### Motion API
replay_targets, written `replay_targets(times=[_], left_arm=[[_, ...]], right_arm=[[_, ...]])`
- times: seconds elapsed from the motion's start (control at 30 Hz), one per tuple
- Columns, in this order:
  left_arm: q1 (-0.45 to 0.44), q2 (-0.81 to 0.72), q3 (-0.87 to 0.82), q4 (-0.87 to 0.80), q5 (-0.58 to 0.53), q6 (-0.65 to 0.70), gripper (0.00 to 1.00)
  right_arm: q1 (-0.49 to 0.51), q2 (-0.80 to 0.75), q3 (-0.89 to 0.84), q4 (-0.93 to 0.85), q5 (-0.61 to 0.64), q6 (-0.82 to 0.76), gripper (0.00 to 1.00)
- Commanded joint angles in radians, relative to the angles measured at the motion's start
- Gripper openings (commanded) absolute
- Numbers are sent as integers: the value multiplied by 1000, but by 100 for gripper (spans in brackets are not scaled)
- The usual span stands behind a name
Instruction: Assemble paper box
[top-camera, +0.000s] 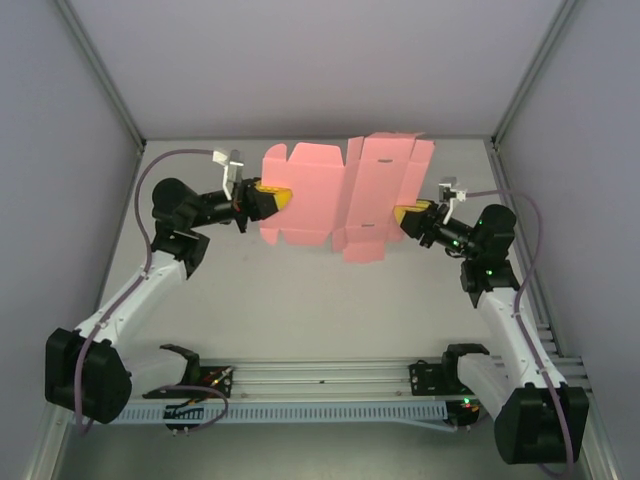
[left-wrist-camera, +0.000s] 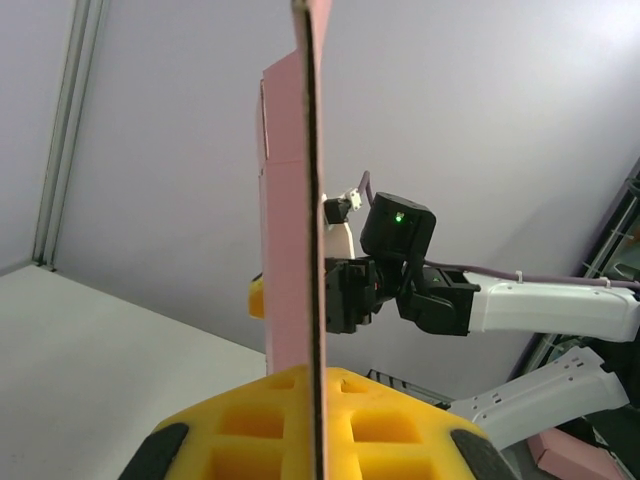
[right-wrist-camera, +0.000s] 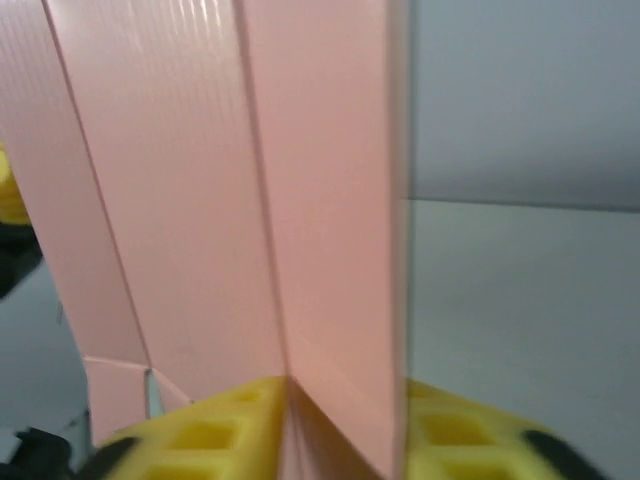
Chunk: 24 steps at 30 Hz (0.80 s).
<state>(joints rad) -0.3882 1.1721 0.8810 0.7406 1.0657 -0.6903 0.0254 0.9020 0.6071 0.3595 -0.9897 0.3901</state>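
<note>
The paper box (top-camera: 330, 195) is a flat pink die-cut sheet with flaps and creases, held up in the air above the table between both arms. My left gripper (top-camera: 283, 196) is shut on its left edge. In the left wrist view the sheet (left-wrist-camera: 285, 250) stands edge-on, pinched between the yellow fingers of that gripper (left-wrist-camera: 315, 385). My right gripper (top-camera: 403, 213) is at the sheet's right edge. In the right wrist view a creased, partly folded panel (right-wrist-camera: 200, 200) fills the gap between the yellow fingers of the right gripper (right-wrist-camera: 340, 400), which close on it.
The white table (top-camera: 300, 300) lies below the sheet. Grey walls close in the left, back and right sides. A metal rail (top-camera: 320, 385) runs along the near edge between the arm bases. The right arm (left-wrist-camera: 540, 305) reaches in behind the sheet in the left wrist view.
</note>
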Motion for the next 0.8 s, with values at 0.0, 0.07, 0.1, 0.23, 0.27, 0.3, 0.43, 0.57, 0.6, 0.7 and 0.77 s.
replay_targets(times=[0.0, 0.07, 0.1, 0.23, 0.27, 0.3, 0.43, 0.57, 0.6, 0.7, 0.77], left_arm=[[-5, -23, 3, -64, -25, 61, 0], [-5, -28, 11, -154, -63, 117, 0], [-6, -32, 10, -186, -80, 139, 0], [-5, -52, -4, -325, -198, 217, 0], [-5, -56, -3, -389, -252, 241, 0], [-6, -60, -2, -441, -297, 260, 0], [-5, -55, -21, -589, -467, 293, 57], [-6, -31, -10, -756, -666, 296, 99], [-6, -27, -8, -790, -718, 292, 100], [-6, -14, 2, -876, -859, 282, 100], [-6, -2, 15, -914, -906, 281, 100]], right_arm=[[-5, -37, 9, 34, -33, -21, 16], [-5, -50, 14, -13, -22, -48, 12], [-4, -55, 16, -39, -13, -59, 10], [-4, -60, 54, -215, 48, -145, 0], [-4, -56, 65, -263, 58, -172, 0], [-3, -53, 74, -303, 68, -192, 0], [9, -28, 95, -455, 115, -278, 0], [54, 17, 106, -581, 218, -348, 0], [76, 44, 105, -601, 259, -364, 0], [156, 150, 140, -681, 389, -434, 0], [202, 244, 188, -745, 465, -502, 0]])
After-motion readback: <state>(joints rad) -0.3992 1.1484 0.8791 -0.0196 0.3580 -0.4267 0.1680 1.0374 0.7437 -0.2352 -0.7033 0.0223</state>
